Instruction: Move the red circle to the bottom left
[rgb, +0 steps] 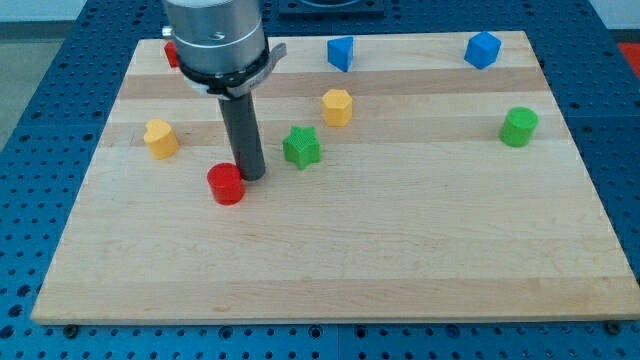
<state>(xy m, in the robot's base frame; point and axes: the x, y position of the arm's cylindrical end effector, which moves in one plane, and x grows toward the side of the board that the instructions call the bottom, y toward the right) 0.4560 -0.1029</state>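
The red circle (226, 184) is a short red cylinder lying on the wooden board (400, 260), left of the board's middle. My tip (251, 177) stands just to the right of it and slightly above in the view, touching or almost touching its upper right edge. The dark rod rises from there to the arm's grey body at the view's top.
A green star (301, 147) lies right of my tip. A yellow block (160, 138) sits at the left, another yellow block (337, 107) above the star. Two blue blocks (341, 52) (482, 49) lie at the top. A green cylinder (518, 127) sits far right. Another red block (171, 54) peeks out behind the arm.
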